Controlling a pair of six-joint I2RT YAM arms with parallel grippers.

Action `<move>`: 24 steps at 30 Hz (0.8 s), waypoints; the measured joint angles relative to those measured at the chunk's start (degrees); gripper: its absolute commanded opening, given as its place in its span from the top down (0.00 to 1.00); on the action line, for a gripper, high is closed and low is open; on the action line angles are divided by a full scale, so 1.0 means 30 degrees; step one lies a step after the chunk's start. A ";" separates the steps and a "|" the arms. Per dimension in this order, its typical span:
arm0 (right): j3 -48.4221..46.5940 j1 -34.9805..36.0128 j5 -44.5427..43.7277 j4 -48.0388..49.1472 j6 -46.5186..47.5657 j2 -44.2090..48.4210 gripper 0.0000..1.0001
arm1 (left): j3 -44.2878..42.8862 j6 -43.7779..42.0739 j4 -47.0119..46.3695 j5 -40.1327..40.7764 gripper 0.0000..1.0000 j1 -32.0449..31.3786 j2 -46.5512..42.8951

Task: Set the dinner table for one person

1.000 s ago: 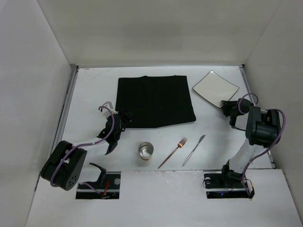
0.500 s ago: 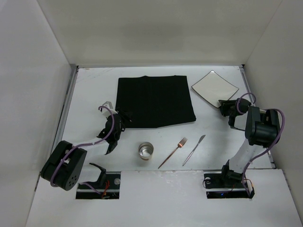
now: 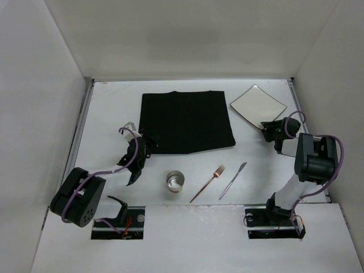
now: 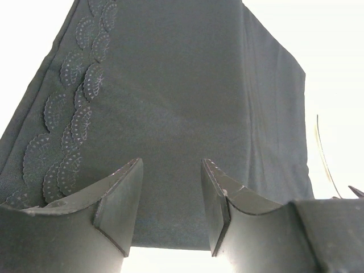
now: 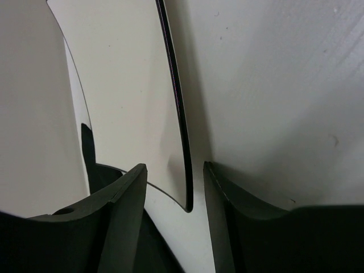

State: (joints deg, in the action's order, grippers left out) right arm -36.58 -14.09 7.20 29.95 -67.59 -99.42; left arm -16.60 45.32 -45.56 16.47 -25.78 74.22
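The white dinner table (image 3: pixel 108 108) carries a black cloth mat (image 3: pixel 186 120) at its centre. A white square plate (image 3: pixel 257 106) with a dark rim lies at the back right. My right gripper (image 3: pixel 267 127) is open at the plate's near corner; in the right wrist view the plate's corner (image 5: pixel 182 187) sits between the jaws, touching neither. My left gripper (image 3: pixel 149 140) is open and empty at the mat's near left corner; the left wrist view shows the mat (image 4: pixel 170 102) ahead of the fingers. A metal cup (image 3: pixel 176 182), a copper fork (image 3: pixel 209 183) and a knife (image 3: pixel 234 180) lie near the front.
White walls edge the table on the left, back and right. A metal rail (image 3: pixel 79 133) runs along the left side. The arm bases (image 3: pixel 119 219) sit at the near edge.
My right gripper has moved left and a little toward the back, up to the plate's near corner. The left arm has not moved.
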 measured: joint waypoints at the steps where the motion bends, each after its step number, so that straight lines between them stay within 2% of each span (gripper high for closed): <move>1: 0.0007 0.0073 -0.0146 -0.0342 0.0189 0.0182 0.49 | 0.0000 0.0000 0.0000 0.0000 0.57 -0.0007 0.0080; 9: -0.0007 0.0503 -0.1282 -0.1450 0.1020 0.0889 0.46 | 0.0000 0.0007 -0.0022 -0.0007 0.57 -0.0044 0.0240; 15: -0.0044 0.0510 -0.1275 -0.1851 0.1333 0.0889 0.61 | -0.0007 0.0058 -0.0095 -0.0087 0.57 -0.0153 0.0627; 16: -0.0051 0.0510 -0.1282 -0.1974 0.1355 0.0889 0.61 | -0.0007 0.0073 -0.0138 -0.0138 0.57 -0.0160 0.0670; 19: -0.0408 0.0641 -0.1297 -0.2572 0.1384 0.0838 0.61 | -0.0007 0.0102 -0.0240 -0.0219 0.57 -0.0160 0.0699; 24: -0.1333 0.0882 -0.1676 -0.2958 0.1144 0.0284 0.54 | -0.0007 0.0146 -0.0452 -0.0299 0.57 -0.0117 0.0699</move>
State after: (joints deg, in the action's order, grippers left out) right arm -40.58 -11.44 2.17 21.08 -64.16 -98.56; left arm -16.62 45.76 -46.92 15.57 -26.13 76.31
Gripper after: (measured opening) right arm 0.450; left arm 0.425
